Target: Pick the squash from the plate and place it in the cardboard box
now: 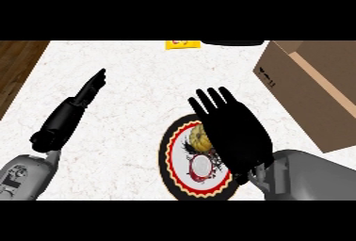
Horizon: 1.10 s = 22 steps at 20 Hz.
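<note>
Right robot hand (233, 129) hovers flat over the plate, fingers straight, grasping nothing; nothing is lifted yet, so grasp, carry and drop all remain. Left robot hand (87, 94) rests released, left of the plate. Speckled white bench (125, 66). Brown cardboard box (316, 94), flat-sided, right of the plate. Round plate (173, 164), red-and-black patterned. Ribbed yellow squash (198, 139) sits on it.

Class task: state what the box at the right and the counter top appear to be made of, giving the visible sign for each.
Box: probably cardboard, matte; plain brown faces with paler cut edges. Counter top: looks like pale speckled stone or laminate; which one cannot be told.
</note>
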{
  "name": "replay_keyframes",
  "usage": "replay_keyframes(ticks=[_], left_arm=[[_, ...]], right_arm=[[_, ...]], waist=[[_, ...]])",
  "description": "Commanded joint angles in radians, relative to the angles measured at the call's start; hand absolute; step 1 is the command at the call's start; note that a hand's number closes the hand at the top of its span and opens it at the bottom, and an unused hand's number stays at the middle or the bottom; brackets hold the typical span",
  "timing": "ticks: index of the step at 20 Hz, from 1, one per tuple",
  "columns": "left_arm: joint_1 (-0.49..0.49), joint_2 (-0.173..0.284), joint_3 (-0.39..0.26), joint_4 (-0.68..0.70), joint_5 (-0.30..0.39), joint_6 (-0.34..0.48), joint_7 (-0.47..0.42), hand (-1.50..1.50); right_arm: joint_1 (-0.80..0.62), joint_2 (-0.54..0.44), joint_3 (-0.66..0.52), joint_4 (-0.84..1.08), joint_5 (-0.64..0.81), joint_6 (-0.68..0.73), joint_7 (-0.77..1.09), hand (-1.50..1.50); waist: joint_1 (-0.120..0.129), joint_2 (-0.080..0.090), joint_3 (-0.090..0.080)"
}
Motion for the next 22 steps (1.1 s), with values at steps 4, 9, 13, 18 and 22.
replay_keyframes(ticks=[4,9,13,18,22], left_arm=[[0.021,-0.029,-0.011,-0.001,-0.034,0.028,0.003,0.00],[-0.016,-0.012,0.031,0.036,-0.012,-0.006,0.008,0.00],[0.052,-0.022,0.029,-0.024,-0.022,0.015,-0.005,0.00],[0.040,-0.018,0.049,0.039,-0.032,-0.014,-0.048,0.00],[0.031,-0.005,0.081,0.027,-0.009,-0.039,-0.034,0.00]], right_arm=[[-0.133,0.314,0.096,0.240,-0.030,0.205,0.261,-1.50],[-0.139,0.440,0.104,0.378,-0.048,0.239,0.336,-1.50],[-0.073,0.507,0.140,0.427,-0.003,0.190,0.386,-1.50],[-0.096,0.570,0.115,0.528,-0.002,0.199,0.398,-1.50],[-0.078,0.572,0.176,0.619,0.110,0.164,0.337,-1.50]], waist=[[0.001,0.001,0.001],[-0.022,0.000,0.002],[-0.025,-0.005,0.004],[-0.031,-0.001,0.004],[-0.028,0.001,0.004]])
